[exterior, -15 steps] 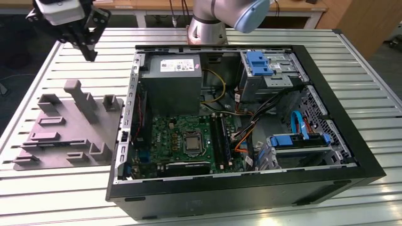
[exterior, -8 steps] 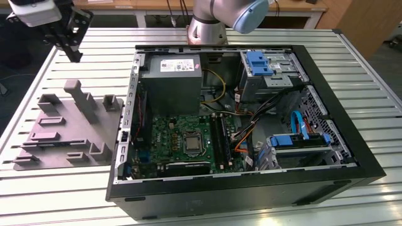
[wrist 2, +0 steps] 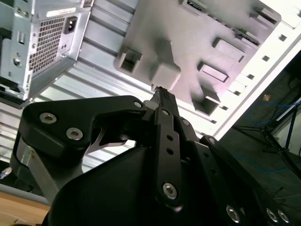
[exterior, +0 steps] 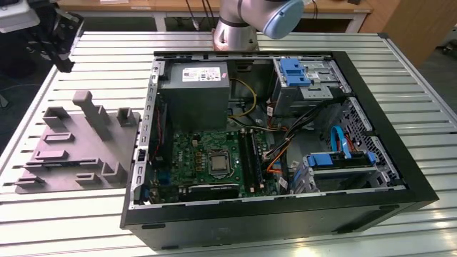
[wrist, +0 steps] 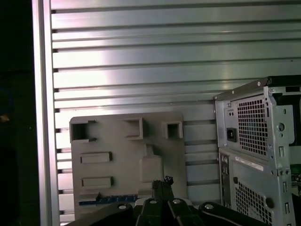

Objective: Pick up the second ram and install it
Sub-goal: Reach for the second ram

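Your gripper [wrist: 162, 182] hangs well above the tray [wrist: 122, 141], fingers together, empty. The ram [wrist: 108, 201], probably that blue strip, lies across the tray. Descend closed or skewed and you'll jam the stick against the tray.

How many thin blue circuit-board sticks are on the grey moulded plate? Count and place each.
1. First wrist view: the thin blue circuit-board stick sits on the grey moulded plate, close to the black gripper; more may hide behind it.
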`<action>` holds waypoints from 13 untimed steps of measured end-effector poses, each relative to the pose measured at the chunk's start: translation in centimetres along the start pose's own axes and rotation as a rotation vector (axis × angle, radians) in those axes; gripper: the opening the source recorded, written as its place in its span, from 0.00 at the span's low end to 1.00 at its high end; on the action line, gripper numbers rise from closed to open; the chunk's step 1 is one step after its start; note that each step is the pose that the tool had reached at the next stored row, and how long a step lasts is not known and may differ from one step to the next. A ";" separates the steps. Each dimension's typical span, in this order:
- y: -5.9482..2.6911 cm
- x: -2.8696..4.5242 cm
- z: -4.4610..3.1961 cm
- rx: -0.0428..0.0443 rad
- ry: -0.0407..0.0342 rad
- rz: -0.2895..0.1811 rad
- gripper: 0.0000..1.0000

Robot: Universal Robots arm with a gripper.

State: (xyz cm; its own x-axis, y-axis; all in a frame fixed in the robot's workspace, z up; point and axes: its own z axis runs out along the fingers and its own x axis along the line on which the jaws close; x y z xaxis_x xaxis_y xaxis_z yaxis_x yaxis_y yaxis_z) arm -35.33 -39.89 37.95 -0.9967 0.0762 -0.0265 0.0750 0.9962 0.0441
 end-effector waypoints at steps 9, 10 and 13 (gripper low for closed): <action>-0.24 2.86 0.41 0.0015 0.0000 0.000 0.10; -0.26 3.02 0.47 0.0016 -0.0001 0.000 0.10; -0.43 3.35 0.67 0.0016 0.0000 0.000 0.10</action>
State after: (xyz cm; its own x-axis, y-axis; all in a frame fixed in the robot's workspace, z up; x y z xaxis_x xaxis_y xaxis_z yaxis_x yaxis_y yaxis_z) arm -38.68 -40.04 37.18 -0.9968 0.0760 -0.0265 0.0749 0.9963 0.0425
